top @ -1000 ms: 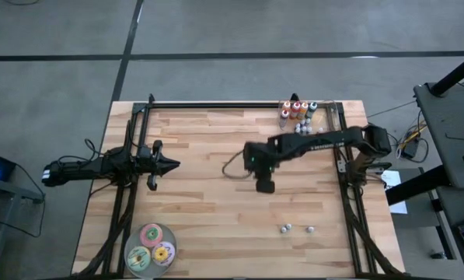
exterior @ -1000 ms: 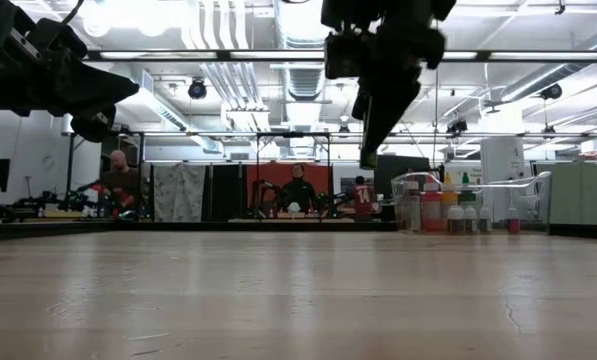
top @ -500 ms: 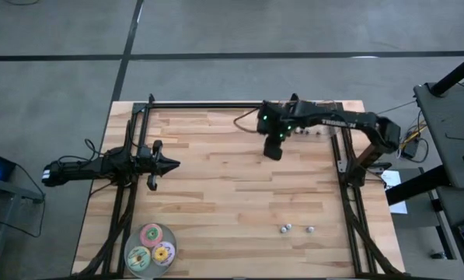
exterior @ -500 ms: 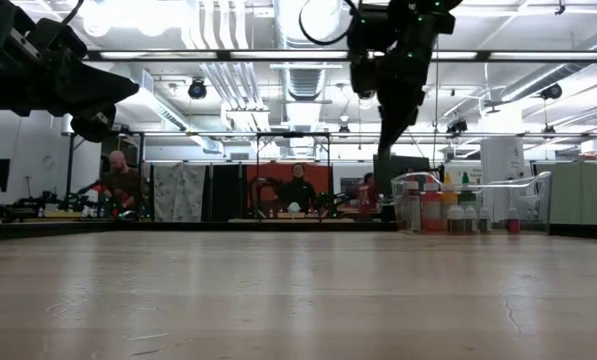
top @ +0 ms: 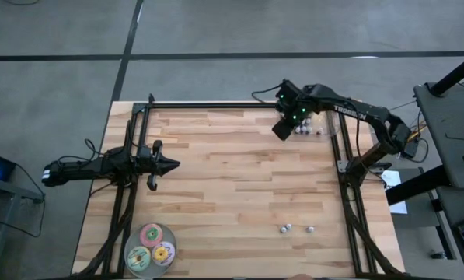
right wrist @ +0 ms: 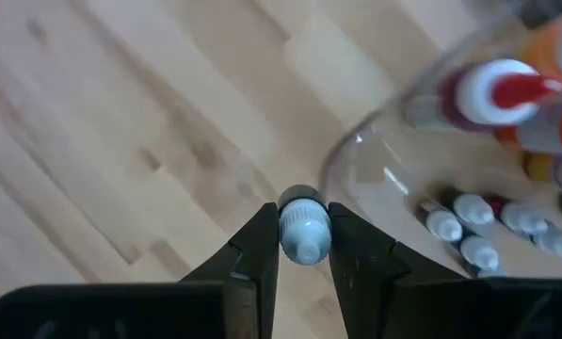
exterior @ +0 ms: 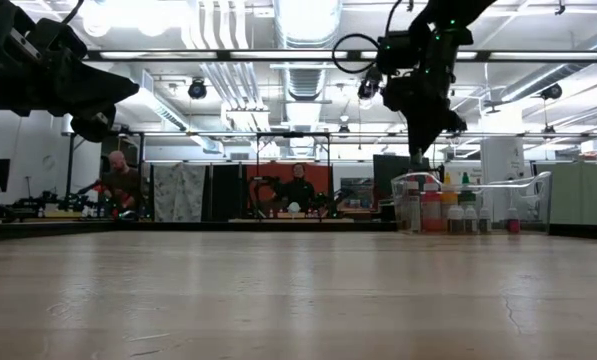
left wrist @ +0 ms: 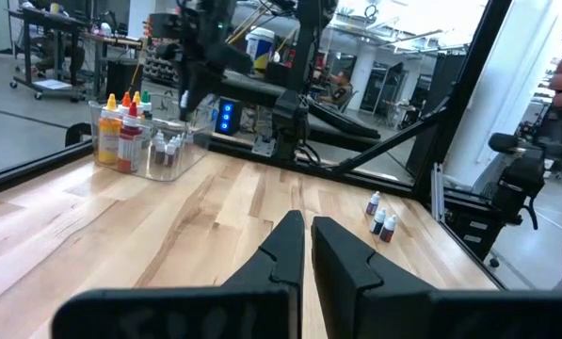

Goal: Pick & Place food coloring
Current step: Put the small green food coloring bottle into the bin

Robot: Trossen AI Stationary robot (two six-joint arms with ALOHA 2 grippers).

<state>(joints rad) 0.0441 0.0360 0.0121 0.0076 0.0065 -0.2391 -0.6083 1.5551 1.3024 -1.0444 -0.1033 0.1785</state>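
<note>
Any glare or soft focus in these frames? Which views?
Low view: ceiling lights blow out to white and the right gripper is a backlit silhouette. Right wrist view: the clear container and the bottles in it are soft, while the held bottle is fairly sharp. High view: even light, no glare.

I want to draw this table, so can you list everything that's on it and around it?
Clear container: one, see-through, far right corner of the table.
Tall bottles: several, red, orange and yellow, inside the container.
Small food coloring bottles: a few, pale caps, on the container's floor.
Held food coloring bottle: one, pale cap, above the table just outside the container's wall.
Loose small bottles: about three, near right part of the table.
Flat discs: three, pink, green, yellow, near left corner.
People: a few, in the room behind.
Left gripper: dark, fingers shut, over the left side, empty.
Right gripper: dark, fingers gripping the bottle.
</note>
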